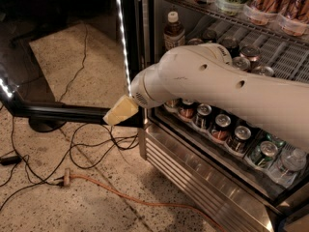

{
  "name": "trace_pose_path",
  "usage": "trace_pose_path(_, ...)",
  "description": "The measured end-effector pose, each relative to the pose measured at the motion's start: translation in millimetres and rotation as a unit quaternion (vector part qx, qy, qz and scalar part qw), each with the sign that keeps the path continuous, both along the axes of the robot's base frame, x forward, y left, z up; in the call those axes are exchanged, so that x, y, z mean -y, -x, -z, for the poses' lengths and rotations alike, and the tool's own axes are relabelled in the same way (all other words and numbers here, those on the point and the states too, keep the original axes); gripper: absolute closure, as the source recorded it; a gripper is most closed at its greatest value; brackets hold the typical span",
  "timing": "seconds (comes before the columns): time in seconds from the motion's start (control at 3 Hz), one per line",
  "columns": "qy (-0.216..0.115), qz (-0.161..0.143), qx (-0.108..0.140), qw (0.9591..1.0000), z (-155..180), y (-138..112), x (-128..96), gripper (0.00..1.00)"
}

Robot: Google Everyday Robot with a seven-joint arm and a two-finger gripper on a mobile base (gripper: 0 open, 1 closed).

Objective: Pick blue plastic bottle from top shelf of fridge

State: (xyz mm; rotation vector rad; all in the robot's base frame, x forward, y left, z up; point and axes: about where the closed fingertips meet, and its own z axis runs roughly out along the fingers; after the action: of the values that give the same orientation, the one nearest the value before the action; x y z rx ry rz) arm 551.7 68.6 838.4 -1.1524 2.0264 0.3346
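Note:
The clear plastic bottle (174, 30) has dark brown liquid, a white cap and a pale label. It stands upright at the left end of a wire shelf inside the fridge (203, 173), whose door is open. My white arm reaches across the front of the fridge. My gripper (120, 111), with a pale yellow tip, is outside the fridge by the door's lower edge, below and left of the bottle. It holds nothing that I can see.
The glass door (58, 112) with its white LED strip (123, 42) stands open to the left. Rows of cans (222, 124) fill the shelves. A clear water bottle (288, 166) lies at the lower right. Cables and an orange cord (111, 192) lie on the floor.

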Motion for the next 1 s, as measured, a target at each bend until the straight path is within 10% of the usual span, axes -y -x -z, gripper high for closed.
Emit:
trace_pose_path(0.67, -0.044, 0.01, 0.019, 0.9988, -1.9, -9.9, 8.6, 0.0)
trace_pose_path(1.0, -0.12, 0.025, 0.062, 0.9905, 4.0, -28.7, 17.7, 0.0)
